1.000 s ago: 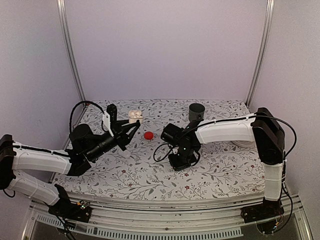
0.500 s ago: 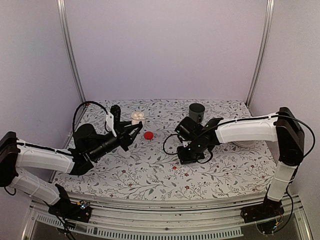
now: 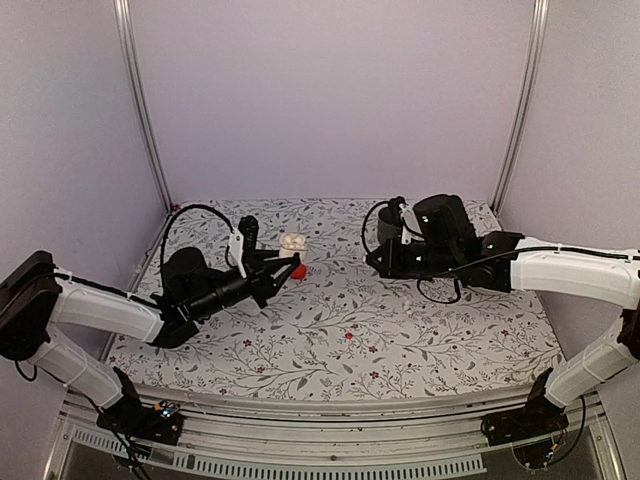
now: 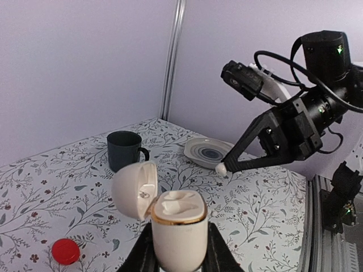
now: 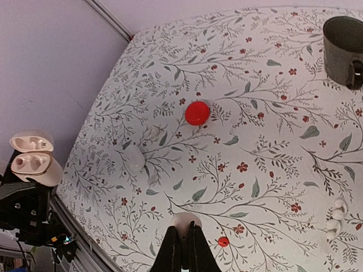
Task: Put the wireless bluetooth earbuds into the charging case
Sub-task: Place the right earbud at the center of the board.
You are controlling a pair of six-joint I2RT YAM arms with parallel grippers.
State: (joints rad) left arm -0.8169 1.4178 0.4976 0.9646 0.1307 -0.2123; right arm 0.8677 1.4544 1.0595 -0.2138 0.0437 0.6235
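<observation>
the left gripper pinches the smooth, rounded cream charging case between its jaws, the domed lid hinged open above a gold-toned rim. the right gripper presses its jaws together on a small white earbud at their tips.

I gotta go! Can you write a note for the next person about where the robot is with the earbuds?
Left gripper: shut on the charging case, held above the table with its lid open.
Right gripper: shut on one earbud, in the air, apart from the case.
Done: case and one earbud are in the grippers.
Left: seat that earbud in the case. A white bit on the table may be the second one; not sure.
</observation>
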